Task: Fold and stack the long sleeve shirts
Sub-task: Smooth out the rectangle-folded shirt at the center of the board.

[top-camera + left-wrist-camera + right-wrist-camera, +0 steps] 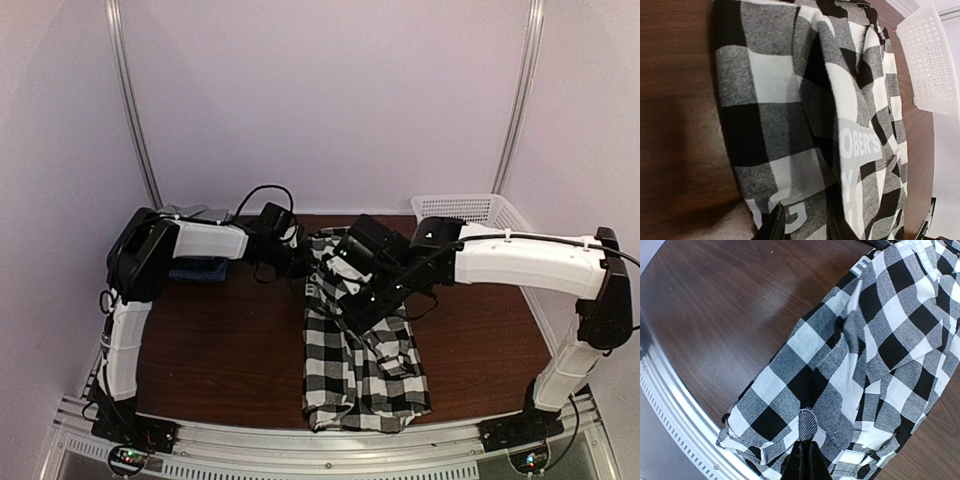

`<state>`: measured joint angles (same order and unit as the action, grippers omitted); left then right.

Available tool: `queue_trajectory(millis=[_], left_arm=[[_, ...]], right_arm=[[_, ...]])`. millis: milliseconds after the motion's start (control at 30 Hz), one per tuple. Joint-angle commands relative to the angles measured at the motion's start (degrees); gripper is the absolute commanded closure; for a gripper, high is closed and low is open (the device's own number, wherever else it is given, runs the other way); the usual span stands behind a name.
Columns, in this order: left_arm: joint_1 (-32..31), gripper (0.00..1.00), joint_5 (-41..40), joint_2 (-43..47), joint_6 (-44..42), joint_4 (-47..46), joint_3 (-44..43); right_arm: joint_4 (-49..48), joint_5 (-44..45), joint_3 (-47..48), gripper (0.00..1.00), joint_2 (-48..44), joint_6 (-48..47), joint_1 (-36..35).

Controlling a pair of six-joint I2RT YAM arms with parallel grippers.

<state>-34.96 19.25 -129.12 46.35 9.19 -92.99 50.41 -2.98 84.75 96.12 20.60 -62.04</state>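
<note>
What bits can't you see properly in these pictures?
1. The folded shirts, top view: the left arm covers most of them.
2. Printed words on the plaid shirt, left wrist view: folds hide some letters.
3. The left gripper, left wrist view: the bottom edge cuts off its fingers, so its grip is unclear.

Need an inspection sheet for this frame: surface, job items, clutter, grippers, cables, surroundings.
Surface: dark brown wooden table.
Job's things: plaid shirt lies lengthwise mid-table, rumpled and partly folded. A dark blue shirt sits folded at back left, with grey cloth behind it, mostly hidden.
Clutter: white mesh basket at the back right corner.
Grippers: left gripper appears open over the plaid shirt's far end. Right gripper is shut, pinching a fold of it.
Cables: black cable loops above the left arm. Another cable runs along the right arm.
Surroundings: pale walls; metal rail along the near edge.
</note>
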Motion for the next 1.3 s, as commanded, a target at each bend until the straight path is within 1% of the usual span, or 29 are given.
queue_trajectory(millis=[0,200,267,333,367,400,467,533,567,633,700,833,900,1000,1100,1267], left_arm=[[1.6,0.71,-1.6,4.5,-2.2,1.4,2.9],[3.2,0.71,-2.0,8.5,-3.7,1.8,8.4],[3.3,0.71,-1.6,9.5,-4.4,2.0,9.6],[3.3,0.71,-0.9,10.1,-4.9,2.2,10.3],[3.3,0.71,-0.4,10.4,-5.1,2.3,10.6],[3.3,0.71,0.2,10.8,-5.2,2.5,10.9],[3.3,0.71,1.3,11.5,-5.2,2.5,11.8],[3.2,0.71,2.3,12.3,-5.3,2.4,12.6],[3.0,0.71,2.8,12.9,-5.4,2.4,13.1],[2.6,0.71,3.5,14.3,-5.5,2.3,14.4],[1.8,0.71,4.5,15.8,-5.4,1.4,16.2],[0.0,0.71,5.7,18.1,-4.4,1.3,18.1],[-1.1,0.71,5.6,18.6,-3.9,1.3,18.4],[-1.8,0.70,5.8,18.3,-3.5,1.3,18.2],[-1.9,0.70,5.6,17.7,-3.3,1.3,17.9],[-1.9,0.70,5.9,15.7,-3.4,2.4,16.1]], right_arm=[[-2.4,-0.7,-2.8,1.00,2.8,0.5,-3.2],[-8.6,-4.2,-7.6,1.00,5.1,2.0,-4.9],[-10.3,-5.3,-8.6,0.95,5.6,2.5,-5.2],[-11.6,-5.5,-9.0,0.85,5.1,2.8,-5.2],[-12.0,-5.1,-9.3,0.76,4.5,3.0,-5.2],[-12.5,-4.4,-9.4,0.69,3.7,3.3,-4.9],[-13.9,-3.5,-10.0,0.60,1.7,3.6,-3.9],[-16.0,-3.5,-11.2,0.49,-0.9,4.1,-1.3],[-17.0,-3.6,-11.7,0.46,-1.9,4.3,0.5],[-20.3,-4.0,-13.4,0.43,-3.8,4.9,4.3],[-25.3,-5.4,-15.8,0.43,-5.1,5.8,8.7],[-34.8,-12.9,-20.8,0.44,-5.6,7.6,17.8],[-36.7,-15.8,-21.3,0.44,-4.0,7.5,20.8],[-38.6,-16.6,-21.7,0.43,-1.5,6.9,23.4],[-43.3,-21.0,-23.8,0.42,1.0,8.1,27.0],[-47.8,-23.2,-24.6,0.42,4.9,9.2,29.5]])
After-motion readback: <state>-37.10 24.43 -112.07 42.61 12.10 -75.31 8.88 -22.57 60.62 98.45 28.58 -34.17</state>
